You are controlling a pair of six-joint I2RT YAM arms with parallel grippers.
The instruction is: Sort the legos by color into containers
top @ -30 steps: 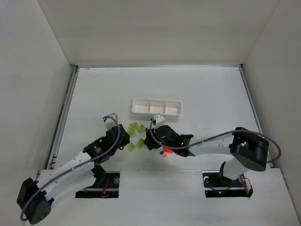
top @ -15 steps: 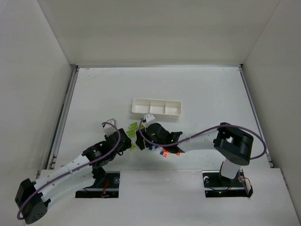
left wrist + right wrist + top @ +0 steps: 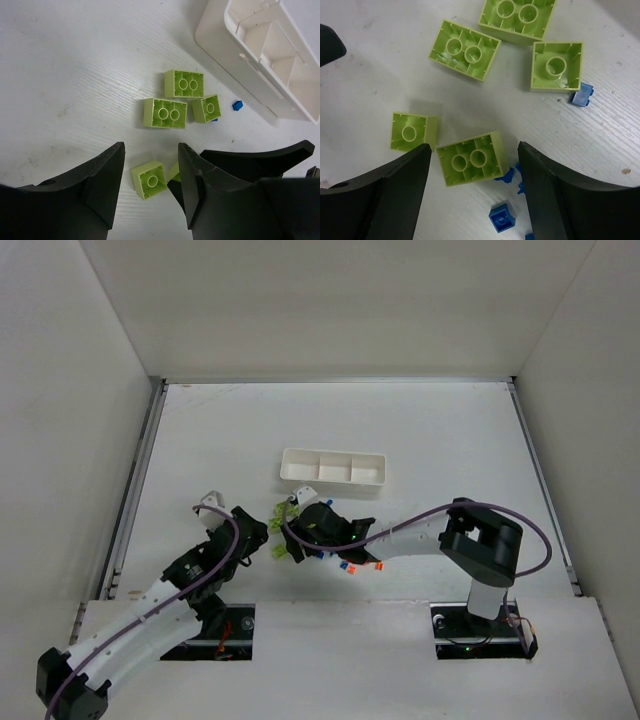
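Note:
Several lime-green legos lie upside down on the table. In the left wrist view my open left gripper [image 3: 150, 162] straddles a small square green lego [image 3: 149, 179], with three more beyond [image 3: 165, 113]. In the right wrist view my open right gripper [image 3: 473, 152] straddles a two-stud green lego [image 3: 472, 158], not touching it; a small green one [image 3: 413, 131] lies to its left. Small blue legos [image 3: 501, 217] lie near it. In the top view the right gripper is over the green pile, the left one to its left. The white three-compartment tray [image 3: 333, 467] looks empty.
Orange and blue pieces [image 3: 348, 566] lie under the right forearm. A tiny blue piece [image 3: 237, 105] sits near the tray wall [image 3: 220, 45]. The right gripper's black body [image 3: 260, 165] crowds the left gripper's right side. White walls enclose the table.
The right gripper has moved a little left and down over the green legos. The left gripper has drawn back and left a little. Both stay open.

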